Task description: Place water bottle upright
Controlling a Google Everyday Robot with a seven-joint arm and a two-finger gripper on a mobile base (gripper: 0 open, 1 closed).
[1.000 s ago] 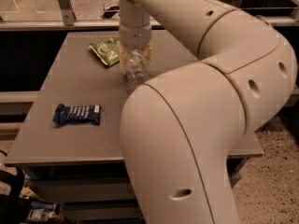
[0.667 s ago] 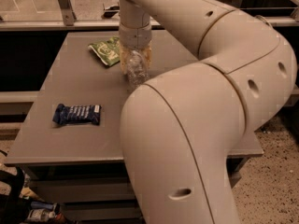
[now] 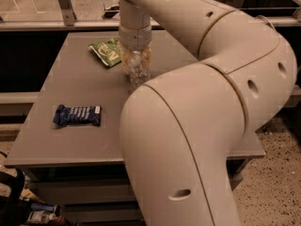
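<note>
The water bottle (image 3: 137, 73) sits directly beneath the hand (image 3: 136, 58), which is clamped round its upper part. Its long axis is horizontal, with the base close to the counter (image 3: 70, 98).

hand (image 3: 137, 65) gripping water bottle (image 3: 138, 77), lying on its side on table (image 3: 70, 86)

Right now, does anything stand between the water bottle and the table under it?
Nothing visible does. The gripper grips the water bottle over bare table; the green packet lies beside it, apart.
</note>
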